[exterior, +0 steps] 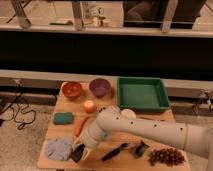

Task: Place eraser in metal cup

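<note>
Eraser (pixel 77 154) seen near table's (pixel 125 156) front edge, toward front-left corner, clamped between gripper (pixel 80 151) fingers. Grey cloth (pixel 58 149) lies just beside, toward left edge. Orange bowl (pixel 71 89), purple bowl (pixel 99 87), green tray (pixel 143 93) ranged along back edge; contents not discernible. No writing legible.
</note>
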You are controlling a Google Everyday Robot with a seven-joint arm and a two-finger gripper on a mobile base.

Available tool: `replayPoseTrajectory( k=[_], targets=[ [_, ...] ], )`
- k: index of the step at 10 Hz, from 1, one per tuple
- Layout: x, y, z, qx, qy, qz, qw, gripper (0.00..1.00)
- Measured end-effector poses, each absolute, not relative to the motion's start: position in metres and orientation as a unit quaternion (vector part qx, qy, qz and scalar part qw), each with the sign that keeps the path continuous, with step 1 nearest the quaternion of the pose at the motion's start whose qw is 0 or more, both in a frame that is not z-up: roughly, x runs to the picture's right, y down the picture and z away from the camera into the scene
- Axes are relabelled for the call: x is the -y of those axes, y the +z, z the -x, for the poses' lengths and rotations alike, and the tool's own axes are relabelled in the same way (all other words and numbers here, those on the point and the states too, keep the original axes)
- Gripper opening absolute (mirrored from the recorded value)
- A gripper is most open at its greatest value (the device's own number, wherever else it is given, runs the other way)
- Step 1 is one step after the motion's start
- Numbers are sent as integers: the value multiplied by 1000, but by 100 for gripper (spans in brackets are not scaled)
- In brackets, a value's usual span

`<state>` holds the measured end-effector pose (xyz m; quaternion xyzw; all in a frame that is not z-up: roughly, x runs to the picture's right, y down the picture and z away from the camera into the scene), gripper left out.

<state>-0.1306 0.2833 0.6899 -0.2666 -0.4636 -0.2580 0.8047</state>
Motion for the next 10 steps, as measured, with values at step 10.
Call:
replayPoseTrajectory(
  k=[10],
  targets=[
    [-245,645,138,498,-259,222,797,1]
  ],
)
